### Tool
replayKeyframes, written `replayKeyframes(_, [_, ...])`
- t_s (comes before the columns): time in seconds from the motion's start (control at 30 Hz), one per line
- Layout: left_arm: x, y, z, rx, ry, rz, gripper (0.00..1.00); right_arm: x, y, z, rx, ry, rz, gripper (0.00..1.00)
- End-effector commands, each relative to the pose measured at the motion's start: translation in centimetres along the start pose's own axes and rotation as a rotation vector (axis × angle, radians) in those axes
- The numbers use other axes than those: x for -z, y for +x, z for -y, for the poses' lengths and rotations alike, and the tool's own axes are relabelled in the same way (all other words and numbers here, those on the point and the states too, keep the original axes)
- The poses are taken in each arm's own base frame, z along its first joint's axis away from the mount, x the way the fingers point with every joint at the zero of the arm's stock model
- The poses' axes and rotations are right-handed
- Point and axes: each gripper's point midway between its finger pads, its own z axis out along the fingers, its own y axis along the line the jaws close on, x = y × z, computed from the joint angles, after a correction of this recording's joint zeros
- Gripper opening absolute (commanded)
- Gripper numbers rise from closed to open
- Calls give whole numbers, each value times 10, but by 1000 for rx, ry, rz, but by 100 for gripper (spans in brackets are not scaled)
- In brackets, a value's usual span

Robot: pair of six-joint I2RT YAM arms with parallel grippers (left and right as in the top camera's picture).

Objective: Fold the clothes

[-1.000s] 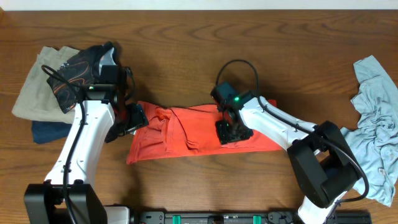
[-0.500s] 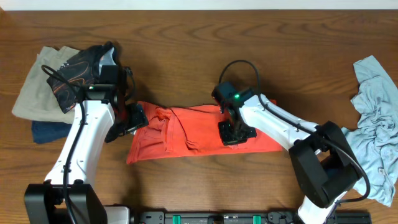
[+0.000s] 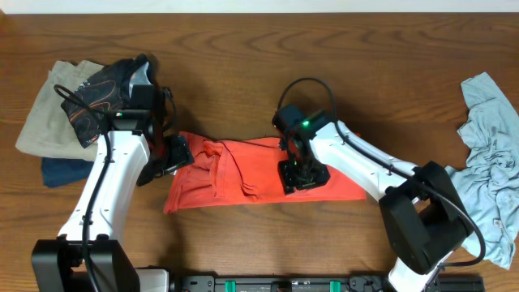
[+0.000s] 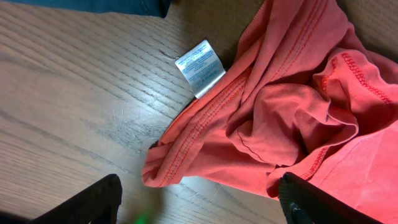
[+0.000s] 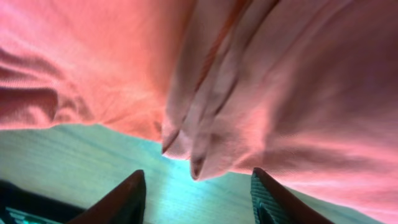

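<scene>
**A:** How does the right gripper (image 3: 296,174) stand?

**B:** Partly open. In its wrist view the two dark fingers (image 5: 118,199) are apart. A hanging fold of the coral-red T-shirt (image 3: 235,182) sits over the gap, and nothing is pinched. That view is blurred, so whether the cloth brushes a fingertip is hard to tell.

**A:** And the left gripper (image 3: 174,154)?

**B:** It is spread wide and holds nothing. It hovers at the T-shirt's left end, one finger over bare table (image 3: 243,49) and the other over the crumpled red cloth.

**A:** Is there any writing?

**B:** A white care tag (image 4: 200,67) lies on the wood at the T-shirt's seam. It carries lines of print, too small to read.

**A:** Where do the clothes lie?

**B:** The T-shirt stretches across the middle of the table as a long band, rumpled toward its left, between the two arms. The pale blue-grey shirt (image 3: 486,162) lies bunched at the right edge, well apart from it. At the far left is a pile: a beige garment (image 3: 40,122), a navy cloth (image 3: 61,172) beneath it, and a black garment (image 3: 97,97) with orange lines on top.

**A:** How are the arms posed?

**B:** The left arm rises from the front-left, bends beside the pile and turns its wrist down to the T-shirt. The right arm reaches leftward from the front-right. Its wrist, with a green light (image 3: 306,126) lit, points down over the T-shirt's right half.
</scene>
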Motion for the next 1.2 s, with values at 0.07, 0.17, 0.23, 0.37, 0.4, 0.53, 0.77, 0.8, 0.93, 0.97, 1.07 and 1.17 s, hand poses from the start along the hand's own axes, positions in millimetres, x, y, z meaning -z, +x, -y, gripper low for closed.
replayKeyframes(0.07, [0, 1, 0, -41, -2, -3, 86, 13, 2, 8, 58, 25, 0, 46])
replayKeyframes(0.17, [-7, 2, -1, -60, -3, -4, 88, 21, 1, 25, 13, 56, -7, 39])
replayKeyframes(0.23, [-13, 2, 0, -98, -2, -3, 89, 29, -2, 35, -17, 68, -3, 39])
replayKeyframes(0.37, [-28, 2, 7, -173, 27, -31, 94, 45, -10, 47, -66, 52, 30, 40])
replayKeyframes(0.4, [-32, 3, 11, -194, 44, -48, 94, 49, -12, 50, -75, 48, 40, 41])
replayKeyframes(0.53, [-57, 7, 22, -265, 92, -131, 94, 58, -15, 59, -107, 37, 69, 43])
replayKeyframes(0.77, [-96, 11, 29, -263, 110, -227, 94, 62, -15, 69, -137, 36, 74, 44])
replayKeyframes(0.8, [-99, 15, 34, -271, 143, -247, 94, 62, -15, 70, -138, 41, 76, 43])
replayKeyframes(0.93, [-105, 24, 44, -273, 207, -300, 89, 62, -16, 74, -140, 60, 81, 44])
replayKeyframes(0.97, [-106, 25, 44, -273, 205, -303, 85, 63, -16, 75, -140, 68, 82, 44])
replayKeyframes(1.07, [-104, 28, 47, -275, 216, -314, 55, 63, -16, 79, -142, 91, 87, 44])
replayKeyframes(1.17, [-101, 34, 56, -279, 258, -335, 30, 64, -17, 88, -152, 127, 94, 44])
